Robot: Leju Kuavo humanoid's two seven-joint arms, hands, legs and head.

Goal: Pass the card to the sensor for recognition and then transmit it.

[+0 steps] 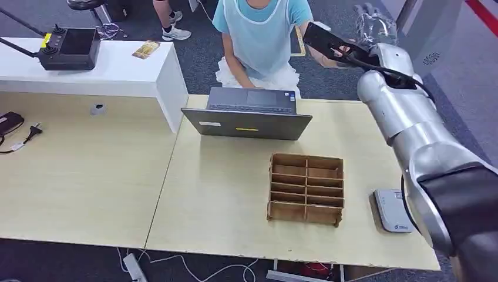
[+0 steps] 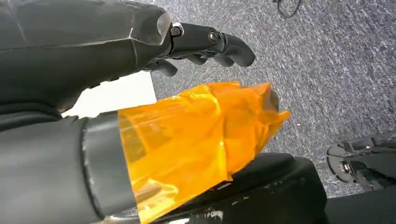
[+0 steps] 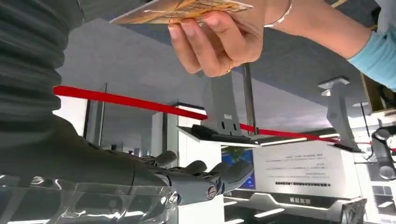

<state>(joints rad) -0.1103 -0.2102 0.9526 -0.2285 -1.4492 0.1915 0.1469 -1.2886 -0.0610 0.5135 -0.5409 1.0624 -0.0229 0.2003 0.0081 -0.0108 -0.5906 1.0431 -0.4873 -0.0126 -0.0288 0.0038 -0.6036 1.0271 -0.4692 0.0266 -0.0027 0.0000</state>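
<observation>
One silver right arm is reaching toward the upper right of the head view, its right hand [image 1: 376,26] raised with fingers spread and holding nothing. A person's hand [image 3: 219,39] is gripping the card [image 3: 182,9] in the wrist view, apart from the robot's fingers [image 3: 205,175]. Near the lower right of the head view, the sensor [image 1: 392,210] is lying on the table [image 1: 235,176] beside a wooden organizer [image 1: 306,189]. The left hand [image 2: 205,44] is hanging over carpet, fingers extended, holding nothing.
</observation>
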